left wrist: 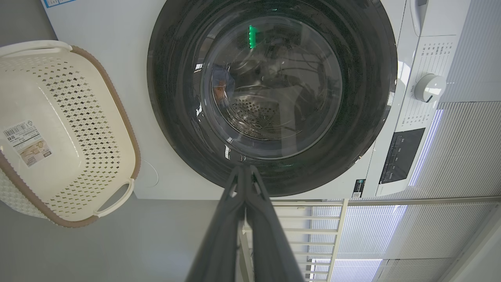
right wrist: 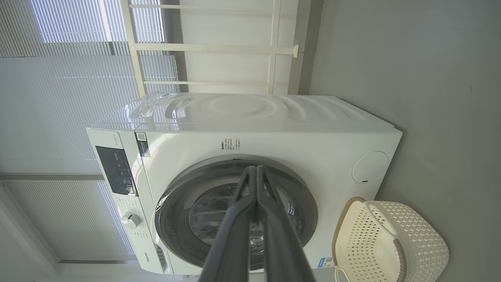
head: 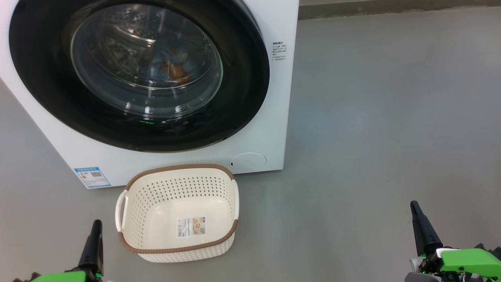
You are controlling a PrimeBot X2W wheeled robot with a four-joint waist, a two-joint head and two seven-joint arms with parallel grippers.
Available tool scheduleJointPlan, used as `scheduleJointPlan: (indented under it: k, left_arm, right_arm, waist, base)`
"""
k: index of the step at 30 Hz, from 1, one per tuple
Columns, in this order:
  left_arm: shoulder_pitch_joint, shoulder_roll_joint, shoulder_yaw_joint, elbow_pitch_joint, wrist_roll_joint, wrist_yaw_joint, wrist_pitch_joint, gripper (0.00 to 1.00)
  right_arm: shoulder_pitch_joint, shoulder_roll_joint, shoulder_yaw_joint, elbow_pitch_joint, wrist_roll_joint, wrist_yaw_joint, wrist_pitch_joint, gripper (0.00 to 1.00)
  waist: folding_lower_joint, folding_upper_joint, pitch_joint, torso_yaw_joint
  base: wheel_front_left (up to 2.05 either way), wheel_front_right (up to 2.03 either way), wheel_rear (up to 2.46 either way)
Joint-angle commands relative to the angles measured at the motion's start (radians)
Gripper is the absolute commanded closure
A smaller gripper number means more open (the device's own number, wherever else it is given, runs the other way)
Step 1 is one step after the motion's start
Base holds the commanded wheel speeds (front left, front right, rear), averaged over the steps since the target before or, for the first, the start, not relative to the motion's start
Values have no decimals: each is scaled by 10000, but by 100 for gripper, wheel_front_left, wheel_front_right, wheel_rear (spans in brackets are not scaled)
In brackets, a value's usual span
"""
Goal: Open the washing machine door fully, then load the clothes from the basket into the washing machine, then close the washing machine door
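All three views face the washing machine door (head: 139,74) and basket (head: 176,190), wrists rolled sideways.

My left end effector (head: 96,224) and my right end effector (head: 415,206) both have dark charcoal fingers and bright green housings. The washing machine (head: 274,117) is plain white, with small dark print on its front and a blue sticker (head: 92,177) marked in white. The washing machine door (head: 43,78) is a glossy black ring around clear glass, with a speck of green light glinting in it. Through the glass, the clothes (head: 174,66) show light blue with orange-brown. The basket (head: 145,203) is cream-white and patterned all over with small holes. Its rim (head: 176,167) is brown with a woven look, and its label (head: 191,226) is white with beige print. The floor (head: 391,117) is flat grey.
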Motion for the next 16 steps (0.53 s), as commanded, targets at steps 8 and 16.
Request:
scheduleJointPlan:
  k: [8, 16]
  left_arm:
    - [-381, 177, 335, -274, -36, -33, 28, 100]
    - [-381, 177, 335, -274, -36, -33, 28, 100]
  right_arm:
    - [-396, -37, 242, -255, 42, -11, 76, 100]
    - [-396, -37, 243, -255, 42, -11, 76, 100]
  waist:
    - [0, 0, 0, 0]
    - [0, 0, 0, 0]
  base:
    - [0, 0, 0]
    - [0, 0, 0]
